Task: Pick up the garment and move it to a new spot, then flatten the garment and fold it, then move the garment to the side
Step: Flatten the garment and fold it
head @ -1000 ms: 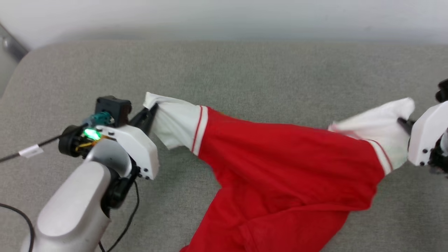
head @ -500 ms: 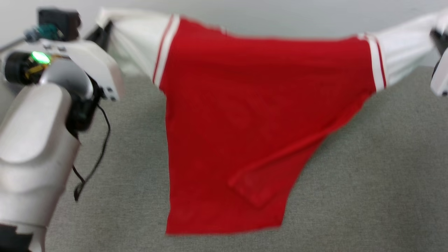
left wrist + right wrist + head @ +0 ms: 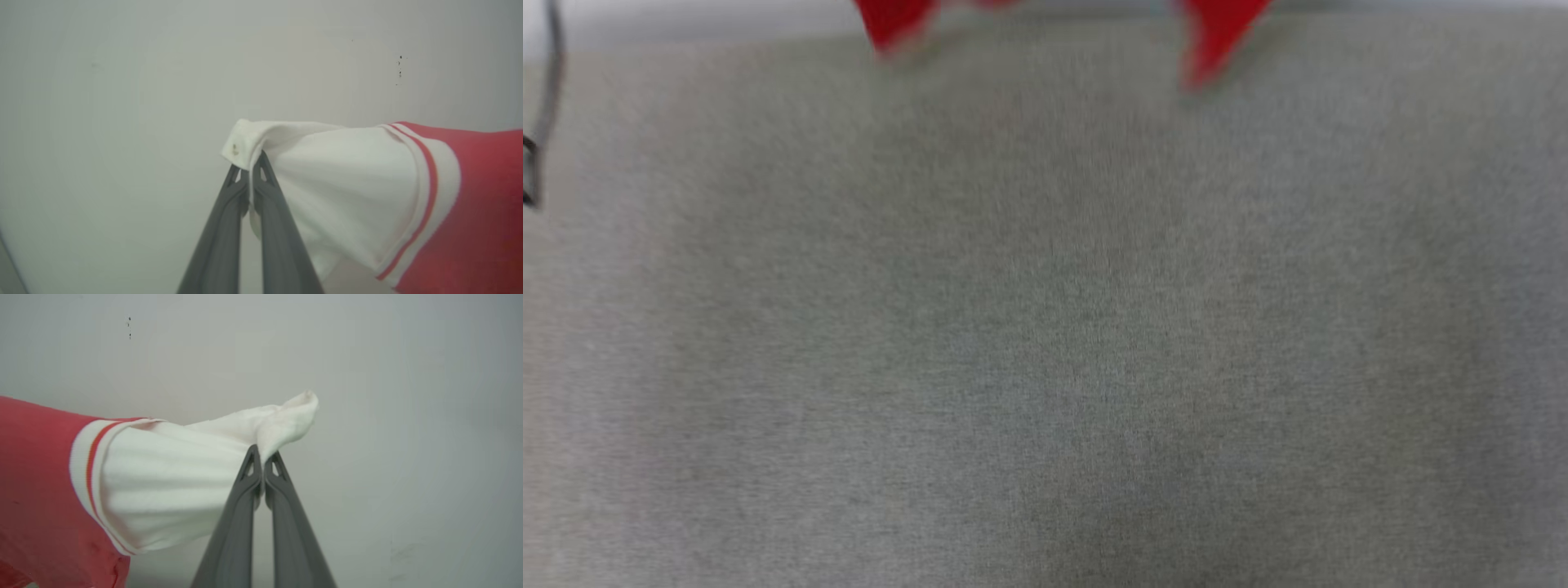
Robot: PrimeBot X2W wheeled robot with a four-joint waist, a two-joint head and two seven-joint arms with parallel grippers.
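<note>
Step in hand, as judged: carrying the garment to a new spot, lifted and spread between the two arms.

Left gripper: jaws closed, pinching the cuff of one white sleeve. Right gripper: jaws closed, pinching the tip of the opposite sleeve. Each wrist view looks along its fingers at a pale wall, so both grippers appear raised and roughly level, facing forward.

Garment position: off the grey fabric surface. In the blurred head view only two red lower corners hang near the surface's far edge, not clearly touching it.

To do it well:
- Hold both pinches firm; each grip takes only a little cloth at the sleeve end and could slip.
- Set the arms apart enough that the shoulder line stays taut, without overstretching the sleeves.
- Lower hem first near the middle of the surface, then lay the body down away from the hem, so it lands flat.
</note>
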